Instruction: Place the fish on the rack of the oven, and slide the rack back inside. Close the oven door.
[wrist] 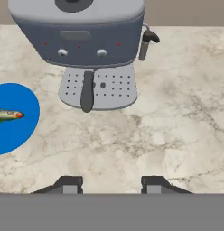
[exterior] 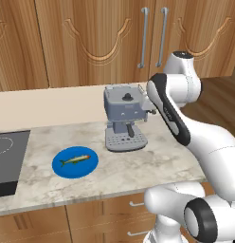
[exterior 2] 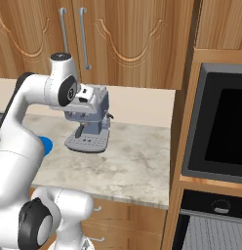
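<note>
Landmark: grey espresso machine (exterior: 124, 118) standing on the marble desk (exterior: 152, 163), near its back edge, below the wood cabinets (exterior: 91, 38).
Fish: the fish (exterior: 75, 159) lies flat on the round blue plate (exterior: 62, 170), which rests on the desk to the left of the espresso machine and slightly nearer the front edge. In the hand view the fish head (wrist: 10, 115) points toward the machine's drip tray.
Cooktop: a black cooktop (exterior: 5, 161) is set into the desk farther left of the espresso machine, beyond the plate.
Hand: the hand (wrist: 111, 186) hovers above bare desk in front of the espresso machine, apart from the plate and fish. The two fingertips (wrist: 68, 184) stand apart with nothing between them; the hand is released and grasps nothing.
Arm: the white arm (exterior: 185, 128) rises on the right of the espresso machine and bends over it.
Oven: the oven (exterior 2: 211, 229) sits low in the wood cabinetry to the right of the espresso machine, past the desk end, under an upper black-glass appliance (exterior 2: 220, 132).
Rack: the rack (exterior 2: 211, 233) shows as a silver grid at the oven opening; how far out it stands cannot be told.
</note>
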